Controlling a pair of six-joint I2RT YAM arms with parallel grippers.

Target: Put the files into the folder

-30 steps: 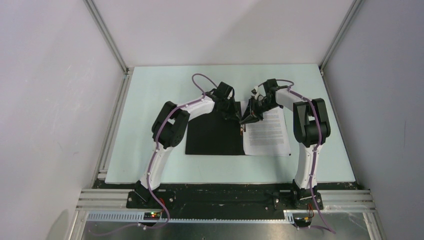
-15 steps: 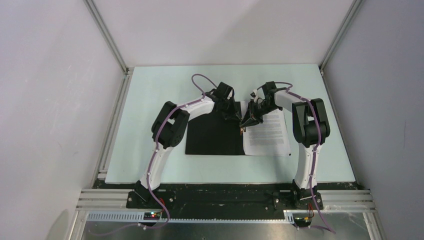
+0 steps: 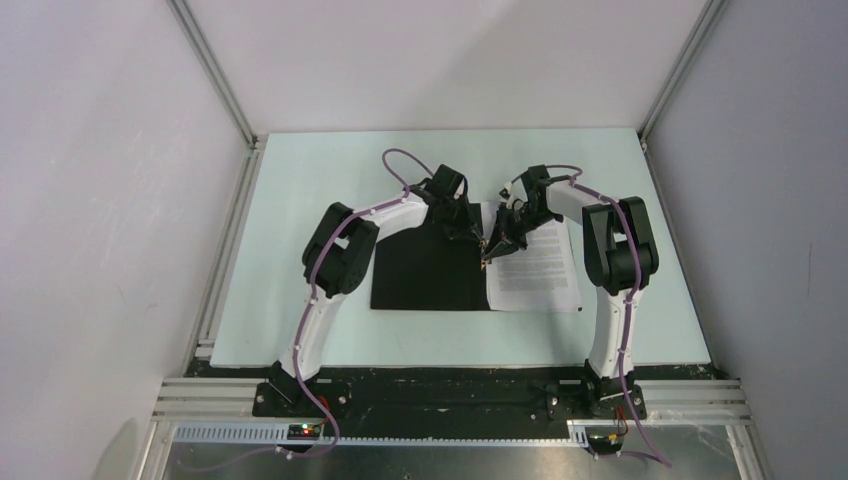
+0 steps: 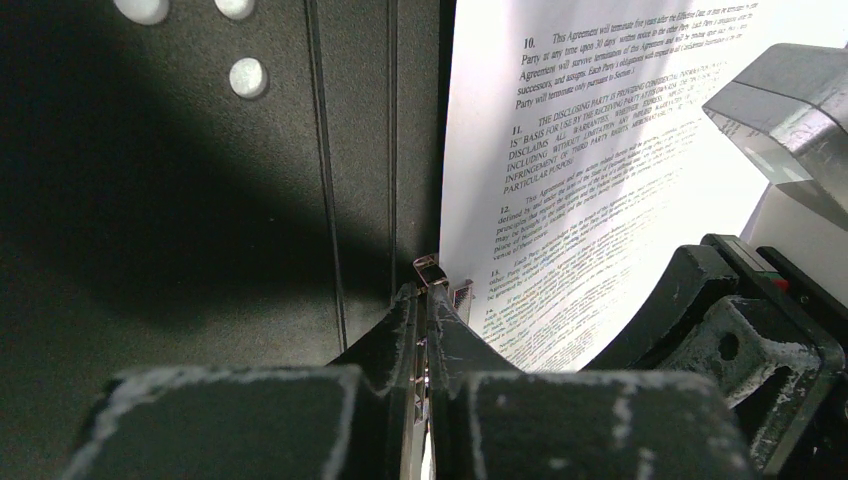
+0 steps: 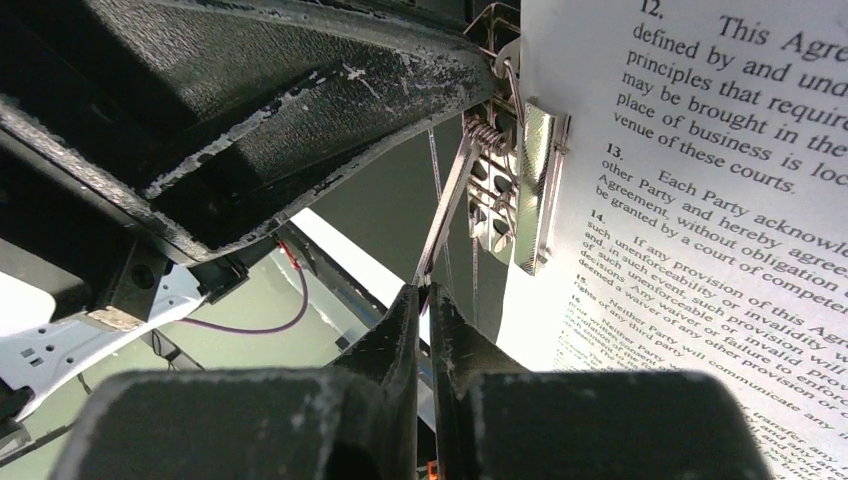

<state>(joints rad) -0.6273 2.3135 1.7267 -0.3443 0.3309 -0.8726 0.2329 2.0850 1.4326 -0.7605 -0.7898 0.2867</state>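
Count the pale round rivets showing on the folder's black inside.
3 rivets, clustered at the left wrist view's top left: two at the frame's upper edge, one just below them. More may be hidden.

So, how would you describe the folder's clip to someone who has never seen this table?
On the pale table, an open folder lies in the middle, black inside, with a white printed sheet on the right. Where black meets white sits the clip: a small shiny metal bar with a coil spring, the only sprung part among flat black and white surfaces.
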